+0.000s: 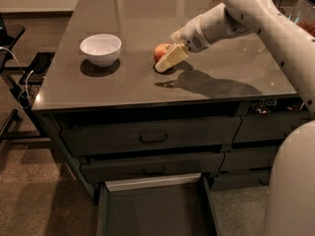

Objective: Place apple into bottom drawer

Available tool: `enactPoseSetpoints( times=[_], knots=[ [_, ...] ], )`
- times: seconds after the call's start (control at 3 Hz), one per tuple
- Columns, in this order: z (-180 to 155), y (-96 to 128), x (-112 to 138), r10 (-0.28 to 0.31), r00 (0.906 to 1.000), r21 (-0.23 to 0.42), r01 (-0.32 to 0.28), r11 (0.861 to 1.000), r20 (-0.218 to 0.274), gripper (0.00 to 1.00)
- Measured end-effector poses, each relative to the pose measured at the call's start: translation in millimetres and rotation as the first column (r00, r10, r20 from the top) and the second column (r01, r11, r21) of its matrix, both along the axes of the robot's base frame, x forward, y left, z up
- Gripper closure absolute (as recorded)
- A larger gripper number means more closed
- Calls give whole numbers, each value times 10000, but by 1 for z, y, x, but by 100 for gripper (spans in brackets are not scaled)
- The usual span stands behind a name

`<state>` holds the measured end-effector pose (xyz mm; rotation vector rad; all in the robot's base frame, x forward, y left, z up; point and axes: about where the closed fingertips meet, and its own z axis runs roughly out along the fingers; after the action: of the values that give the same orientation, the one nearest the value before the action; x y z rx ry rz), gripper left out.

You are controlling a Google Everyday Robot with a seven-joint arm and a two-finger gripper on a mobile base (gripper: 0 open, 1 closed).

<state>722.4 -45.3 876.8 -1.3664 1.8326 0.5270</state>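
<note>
Here, in the single camera view, the apple (161, 51) is sitting on the dark grey countertop (147, 14), a little right of the middle and well to the right of the white bowl (100, 48). The gripper (170, 58) is reaching in from the right at the end of the white arm (256, 14) and is pressing close against the apple's right and front side, its pale tip covering part of the fruit. The gripper is standing mostly open, and it does not yet have any hold on the apple; whether it is closing, I cannot tell from this angle. The arm's shadow is lying across the countertop just in front of the gripper.

Below the countertop, two handled drawer fronts (150, 136) are sitting closed, one above the other. Under them the bottom drawer (152, 215) is standing pulled out toward the camera, showing its dark flat floor and a pale rim along the back. The apple is lying well above and behind that drawer, not in it.
</note>
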Motion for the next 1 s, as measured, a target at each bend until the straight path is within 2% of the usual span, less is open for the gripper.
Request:
enactPoseSetpoints(
  times=[1.0],
  knots=[
    [0, 0, 0, 2, 10000, -1, -2, 10000, -1, 86]
  ],
)
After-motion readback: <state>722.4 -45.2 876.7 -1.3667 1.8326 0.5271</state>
